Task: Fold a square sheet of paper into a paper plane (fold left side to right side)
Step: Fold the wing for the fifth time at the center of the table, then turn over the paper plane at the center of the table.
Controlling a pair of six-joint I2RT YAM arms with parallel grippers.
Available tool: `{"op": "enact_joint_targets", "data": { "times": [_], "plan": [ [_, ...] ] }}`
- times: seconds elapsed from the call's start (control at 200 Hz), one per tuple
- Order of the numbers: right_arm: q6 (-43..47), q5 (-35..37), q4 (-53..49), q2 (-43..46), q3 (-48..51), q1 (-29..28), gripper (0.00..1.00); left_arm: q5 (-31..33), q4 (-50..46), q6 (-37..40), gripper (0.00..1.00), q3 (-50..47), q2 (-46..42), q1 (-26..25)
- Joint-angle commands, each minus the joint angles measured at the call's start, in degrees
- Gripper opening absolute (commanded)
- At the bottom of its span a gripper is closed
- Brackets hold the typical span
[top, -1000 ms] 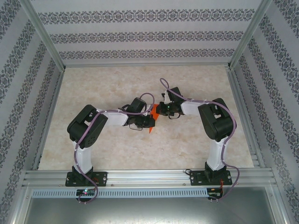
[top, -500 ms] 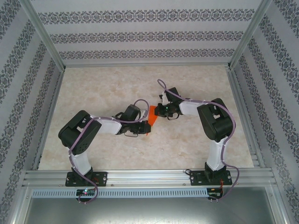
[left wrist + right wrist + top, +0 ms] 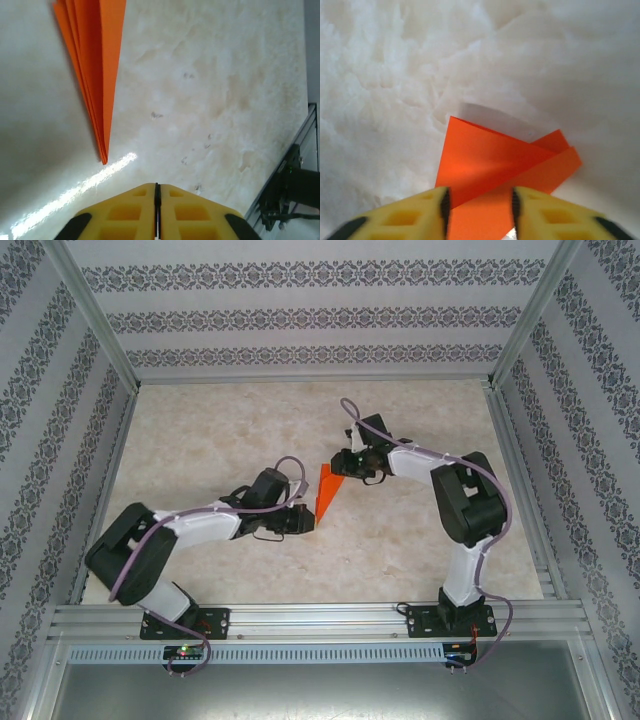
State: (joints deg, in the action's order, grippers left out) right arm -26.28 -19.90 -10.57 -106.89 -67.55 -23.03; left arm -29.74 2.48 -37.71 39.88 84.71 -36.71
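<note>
The square sheet of paper is folded into a slim orange paper plane [image 3: 327, 488], a pointed wedge lying flat on the marble table [image 3: 220, 430]. Its tip points toward the near edge. My left gripper [image 3: 307, 524] sits just short of that tip, jaws pressed together with nothing between them. In the left wrist view the plane [image 3: 97, 60] lies ahead and left of the gripper [image 3: 157, 186], apart from it. My right gripper [image 3: 339, 467] is at the wide tail end. Its jaws [image 3: 480, 195] stand apart over the layered folds of the plane [image 3: 490, 155].
Aluminium frame rails [image 3: 320, 618] border the near edge, with patterned walls on three sides. The right arm's base [image 3: 292, 192] shows at the lower right of the left wrist view. Bare tabletop lies to the left and far side.
The right gripper has opened and let go of the plane. The left gripper has drawn back off its tip, and its arm has swung lower left. The plane now lies flat.
</note>
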Motion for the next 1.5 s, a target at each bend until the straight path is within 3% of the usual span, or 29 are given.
{"op": "enact_joint_targets", "data": {
  "times": [0.0, 0.06, 0.15, 0.315, 0.53, 0.709, 0.904, 1.074, 1.134, 1.314, 1.499],
  "plan": [
    [0.9, 8.6, -4.9, 8.3, -0.4, -0.5, 0.53, 10.4, -6.3, 2.3, 0.18, 0.4, -6.8, 0.7],
    [-0.7, 12.8, -7.3, 11.3, 0.9, -1.8, 0.68, 17.8, -8.5, 2.6, 0.27, 0.4, -9.9, 0.8],
    [-4.6, 17.2, -8.9, 14.4, 3.1, -4.8, 0.77, 26.2, -9.6, 2.5, 0.35, 0.0, -13.7, 1.3],
    [-11.4, 23.0, -10.2, 13.0, 3.9, -12.4, 0.79, 32.6, -10.0, 2.9, 0.40, 0.5, -15.2, 1.7],
    [-15.1, 31.2, -13.6, 4.4, -0.8, -18.8, 0.76, 31.9, -9.1, 2.9, 0.42, -1.0, -15.2, 1.7],
    [-15.4, 32.8, -16.7, -0.9, -4.0, -19.8, 0.63, 32.1, -9.1, 2.7, 0.42, -2.3, -16.1, 1.7],
    [-15.3, 34.3, -16.5, 2.2, -1.2, -19.7, 0.45, 32.3, -9.6, 2.9, 0.43, -2.4, -16.4, 1.7],
    [-15.6, 32.6, -15.8, 5.3, 1.6, -19.2, 0.16, 32.5, -9.9, 2.8, 0.43, -2.2, -16.4, 1.7],
    [-15.2, 31.8, -15.2, 7.4, 2.5, -19.2, 0.00, 32.5, -10.3, 3.0, 0.43, -1.9, -16.4, 1.7],
    [-11.7, 25.3, -10.6, 15.7, 5.0, -19.3, 0.00, 34.4, -12.6, 3.6, 0.43, -0.6, -16.7, 1.7],
    [-9.5, 13.5, -5.2, 22.7, 9.4, -18.5, 0.00, 37.7, -14.7, 3.5, 0.43, 0.0, -18.6, 1.7]
  ]
}}
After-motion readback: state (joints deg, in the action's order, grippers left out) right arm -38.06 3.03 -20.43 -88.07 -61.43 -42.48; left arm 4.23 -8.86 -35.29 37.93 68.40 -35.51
